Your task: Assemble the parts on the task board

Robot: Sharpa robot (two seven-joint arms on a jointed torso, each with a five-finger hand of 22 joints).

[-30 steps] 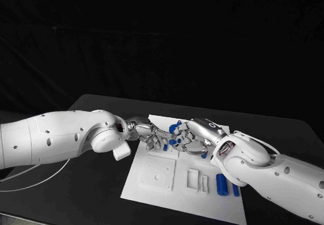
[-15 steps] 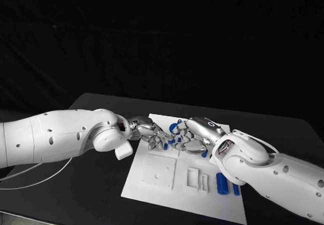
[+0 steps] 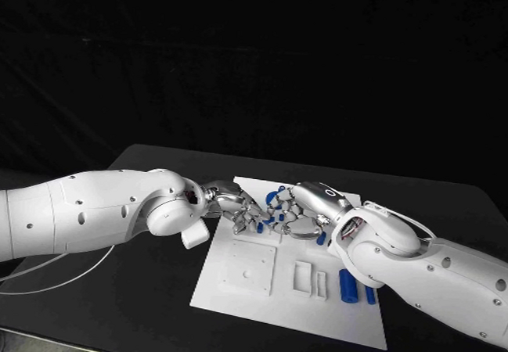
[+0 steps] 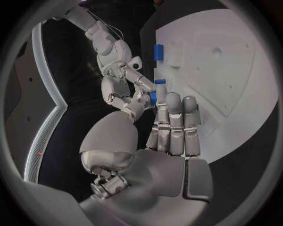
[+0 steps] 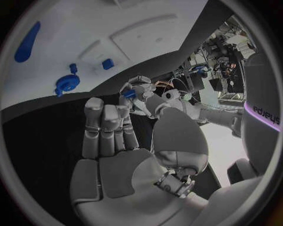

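both hands meeting over the far middle of the white task board (image 3: 282, 302). left hand (image 3: 239, 207) pinching a small blue part (image 4: 153, 97) at thumb and fingertip, other fingers bent. right hand (image 3: 301, 212) close beside it, fingertips near the same piece; cannot tell whether clamped on anything. more blue parts (image 3: 348, 287) lying at the board's near right. probably light, stiff plastic, smooth and easy to slip; best taken across its short sides with fingertips, gently, without squeezing it askew.

A black table (image 3: 147, 297) carries the white task board (image 3: 282, 306) at its middle
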